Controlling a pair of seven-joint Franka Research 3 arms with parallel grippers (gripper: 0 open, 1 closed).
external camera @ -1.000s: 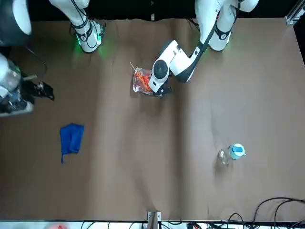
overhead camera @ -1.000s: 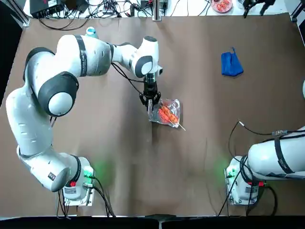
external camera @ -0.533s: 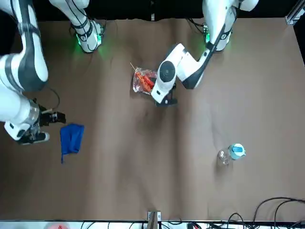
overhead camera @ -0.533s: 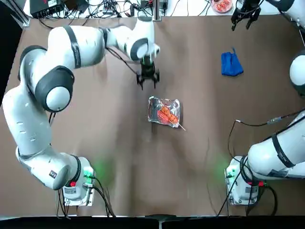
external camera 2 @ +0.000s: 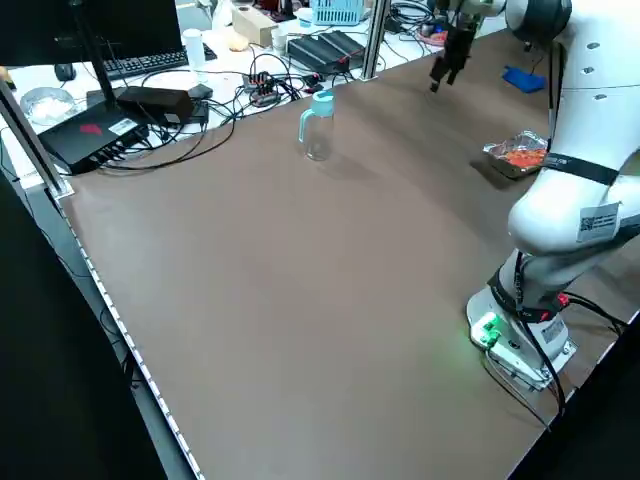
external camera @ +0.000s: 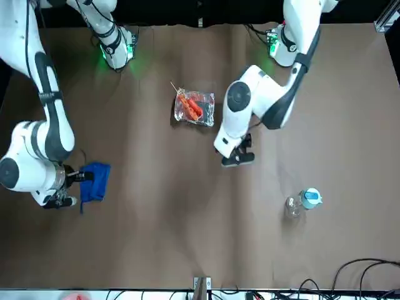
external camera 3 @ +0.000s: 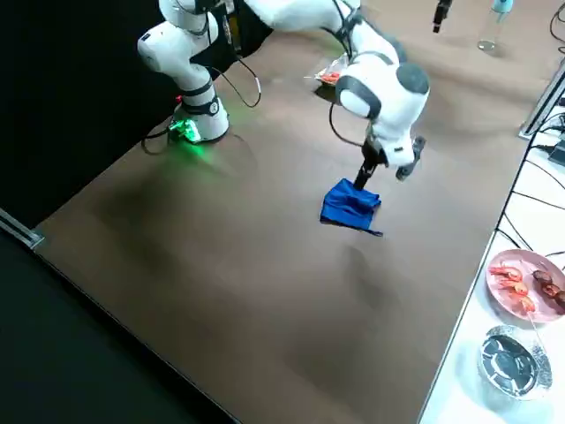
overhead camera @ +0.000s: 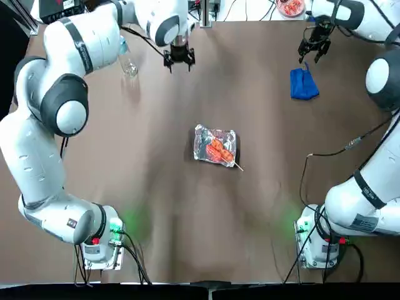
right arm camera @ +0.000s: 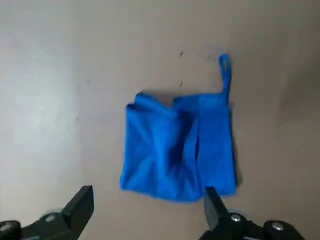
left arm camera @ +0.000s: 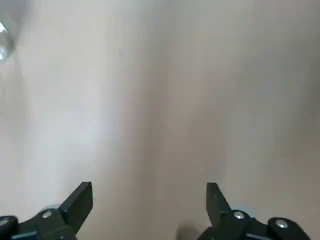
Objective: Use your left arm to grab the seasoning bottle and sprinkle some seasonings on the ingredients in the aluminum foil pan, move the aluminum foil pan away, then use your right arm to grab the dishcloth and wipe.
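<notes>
Blue dishcloth [overhead camera: 304, 85] lies unwiped at far right, its loop pointing far, its long axis running roughly near to far. The right gripper [overhead camera: 309, 60] hovers above its far edge, jaws apart. Foil pan [overhead camera: 199, 141] sits mid-table, its seasoning and shifting unconfirmed; grabbing and wiping remain. Seasoning bottle [external camera 2: 319, 138] stands far left; the left gripper [overhead camera: 180, 69], jaws apart, hangs far, left of centre.
</notes>
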